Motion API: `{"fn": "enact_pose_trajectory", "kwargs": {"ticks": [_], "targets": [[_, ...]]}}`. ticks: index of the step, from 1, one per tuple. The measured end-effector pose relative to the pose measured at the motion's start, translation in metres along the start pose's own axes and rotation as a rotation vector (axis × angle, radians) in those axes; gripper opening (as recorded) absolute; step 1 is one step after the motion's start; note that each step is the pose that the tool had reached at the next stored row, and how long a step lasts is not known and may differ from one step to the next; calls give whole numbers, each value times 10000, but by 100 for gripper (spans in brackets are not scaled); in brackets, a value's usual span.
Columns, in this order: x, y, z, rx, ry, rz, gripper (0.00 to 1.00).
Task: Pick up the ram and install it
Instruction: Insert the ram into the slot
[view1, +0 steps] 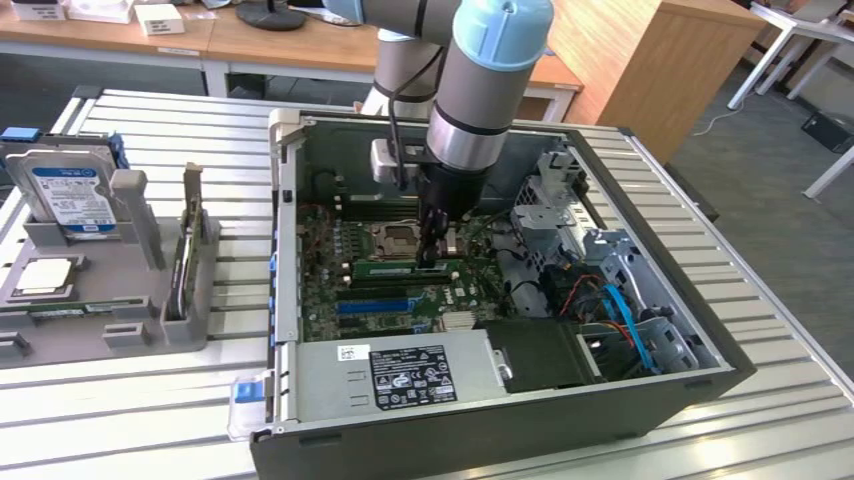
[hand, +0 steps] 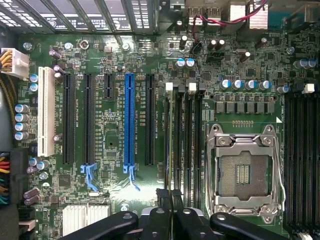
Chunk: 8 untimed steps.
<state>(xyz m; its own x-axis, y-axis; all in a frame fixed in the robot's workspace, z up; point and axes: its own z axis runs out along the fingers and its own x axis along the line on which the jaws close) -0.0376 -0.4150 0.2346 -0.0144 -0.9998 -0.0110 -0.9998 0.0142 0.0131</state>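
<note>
On the slatted table (view1: 120, 420), desks (view1: 267, 45) behind, pincer (view1: 430, 262) grips ram (view1: 391, 268) in case (view1: 467, 440).

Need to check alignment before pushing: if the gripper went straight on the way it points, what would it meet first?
The gripper is shut on the ram, which would meet the black memory slots beside the processor socket first. Whether it already touches one is unclear.

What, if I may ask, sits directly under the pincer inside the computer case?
The green ram stands on edge along the memory slots, beside the empty processor socket. The pincer, shut on it, covers one end, so whether it is seated is hidden.
</note>
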Motion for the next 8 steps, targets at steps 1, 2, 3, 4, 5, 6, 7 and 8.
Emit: {"fn": "enact_pose_trajectory", "kwargs": {"ticks": [1, 2, 3, 4, 5, 6, 7, 8], "targets": [[0, 0, 0, 0, 0, 0, 12], [-1, -1, 3, 0, -1, -1, 12], [-2, -1, 7, 0, -1, -1, 12], [-2, -1, 9, 0, 0, -1, 12], [-1, 0, 9, 0, 1, -1, 12], [-1, 0, 9, -1, 2, -1, 12], [-1, 0, 12, 0, 0, 0, 12], [-2, 0, 15, 1, -2, 0, 12]]}}
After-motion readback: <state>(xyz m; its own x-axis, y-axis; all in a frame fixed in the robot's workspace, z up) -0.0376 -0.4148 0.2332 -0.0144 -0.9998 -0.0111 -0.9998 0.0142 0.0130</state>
